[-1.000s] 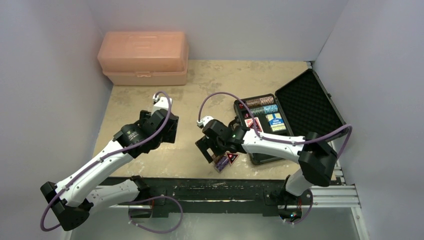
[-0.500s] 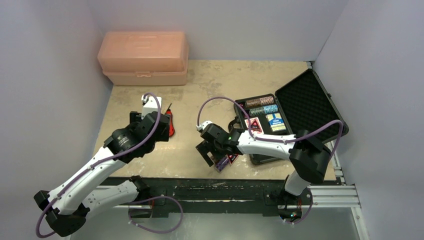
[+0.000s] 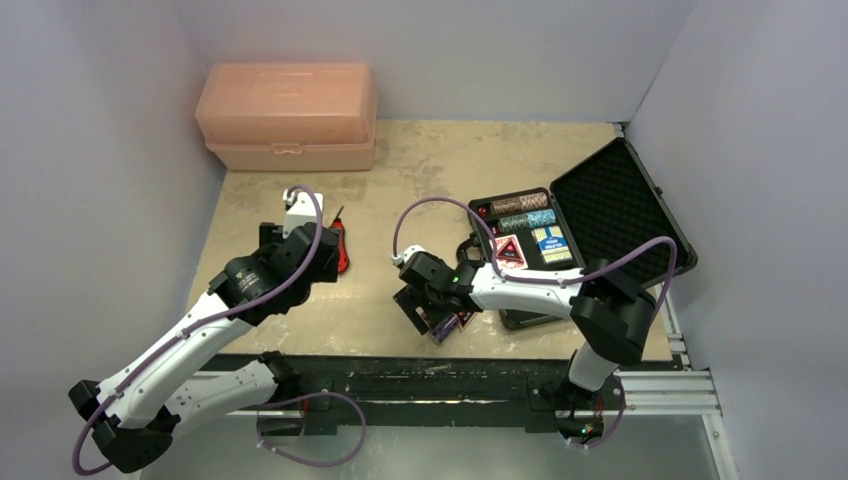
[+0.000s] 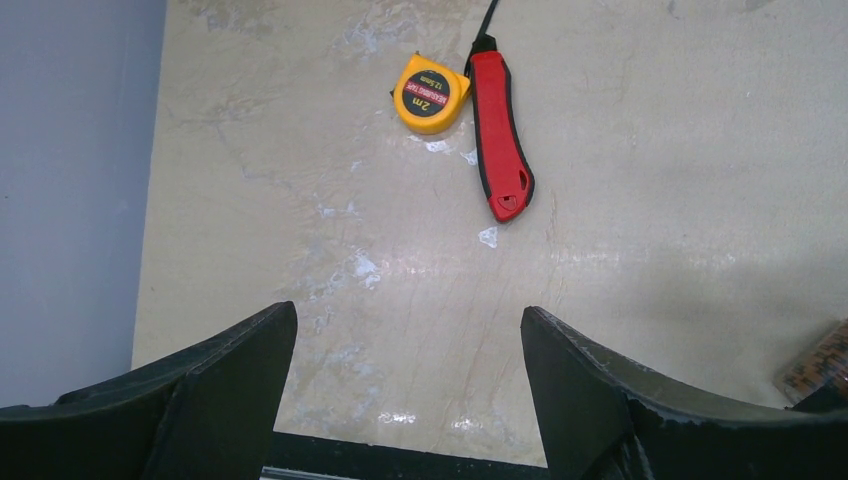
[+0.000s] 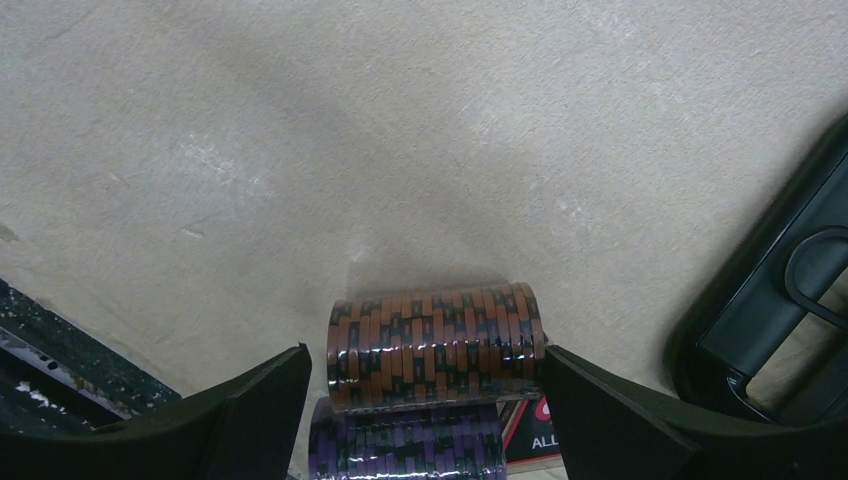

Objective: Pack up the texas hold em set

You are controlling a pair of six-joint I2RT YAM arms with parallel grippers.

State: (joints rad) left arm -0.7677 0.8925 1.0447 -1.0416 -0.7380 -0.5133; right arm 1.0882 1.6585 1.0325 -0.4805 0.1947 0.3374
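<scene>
The small black case lies open at the right, with chip stacks, a blue card deck and a black-red triangular token in its foam tray. My right gripper is open, its fingers astride a brown chip stack lying on its side on the table; a purple chip stack and a black-red token lie just behind it. From above the right gripper hovers left of the case. My left gripper is open and empty over bare table.
A red folding knife and a yellow tape measure lie ahead of the left gripper. A large peach plastic box stands at the back left. The case handle is close to the right finger. The table's front edge is just behind both grippers.
My left arm pulled back toward the left, uncovering the red knife, then stayed still. My right gripper has come down and toward the near edge, over the loose chip stacks.
</scene>
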